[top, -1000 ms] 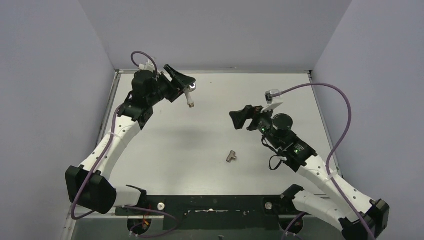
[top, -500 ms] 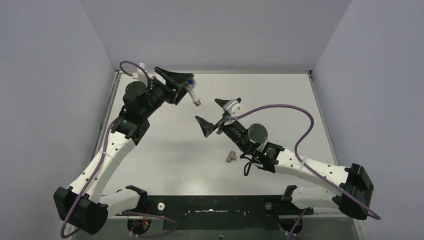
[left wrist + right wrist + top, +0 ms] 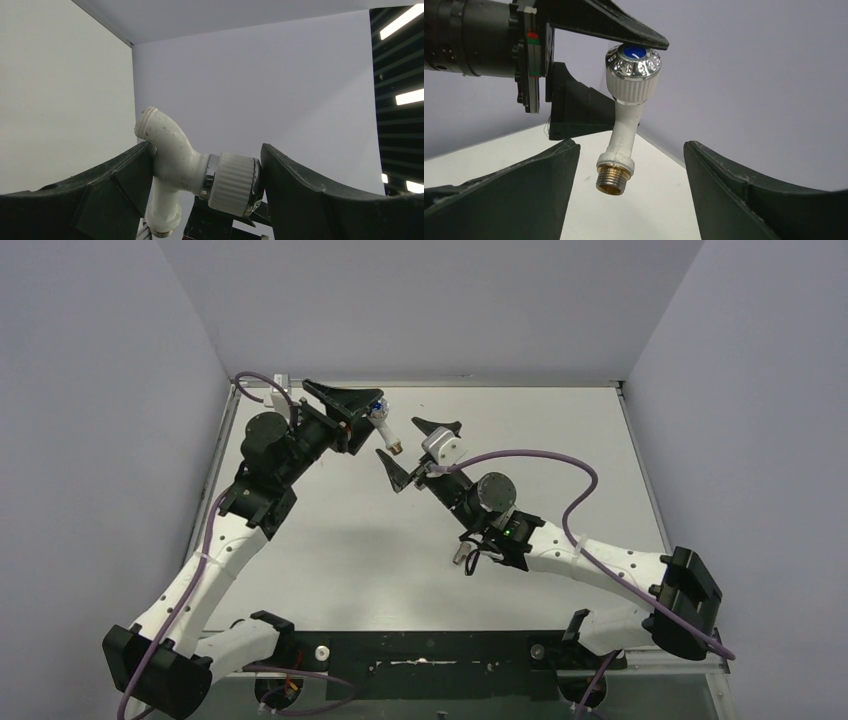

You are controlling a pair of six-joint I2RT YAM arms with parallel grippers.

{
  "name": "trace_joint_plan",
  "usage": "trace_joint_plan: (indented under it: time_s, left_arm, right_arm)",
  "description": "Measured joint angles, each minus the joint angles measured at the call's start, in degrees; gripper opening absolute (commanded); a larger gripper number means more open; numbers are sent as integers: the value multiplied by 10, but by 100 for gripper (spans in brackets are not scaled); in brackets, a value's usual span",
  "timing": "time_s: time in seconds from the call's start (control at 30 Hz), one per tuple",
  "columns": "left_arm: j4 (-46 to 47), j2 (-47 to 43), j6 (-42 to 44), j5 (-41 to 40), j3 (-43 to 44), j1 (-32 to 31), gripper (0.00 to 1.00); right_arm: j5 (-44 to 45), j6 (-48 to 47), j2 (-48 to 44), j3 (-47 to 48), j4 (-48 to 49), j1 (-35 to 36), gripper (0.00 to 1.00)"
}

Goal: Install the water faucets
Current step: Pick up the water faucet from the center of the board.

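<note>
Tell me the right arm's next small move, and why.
Probably ease the right gripper forward and close on the tap just above its brass thread. The left gripper holds the tap by knob and body, off the table, thread hanging down, and the right gripper's open fingers flank that thread without touching it.

One white plastic tap with a ribbed chrome knob and a blue dot (image 3: 381, 420) is counted. One small grey metal threaded fitting (image 3: 461, 556) is seen, partly hidden. Two white-and-black jointed robot arms are counted: the left arm (image 3: 215, 550) and the right arm (image 3: 590, 560). Two black two-finger grippers are found, the left gripper (image 3: 368, 420) and the right gripper (image 3: 398, 437), making four fingers in all. Two purple cables (image 3: 530, 452) are counted, one per arm. One pale grey table (image 3: 560, 430) is seen.
</note>
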Motion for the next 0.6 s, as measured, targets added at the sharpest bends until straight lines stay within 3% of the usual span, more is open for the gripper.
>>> trace_joint_plan:
  time_s: [0.17, 0.47, 0.6]
  left_arm:
    - [0, -7, -7, 0, -5, 0, 0]
    - [1, -10, -13, 0, -8, 0, 0]
    - [2, -10, -14, 0, -9, 0, 0]
  right_arm:
    - [1, -7, 19, 2, 0, -2, 70]
    - [5, -16, 30, 15, 0, -2, 50]
    - [6, -16, 32, 15, 0, -2, 48]
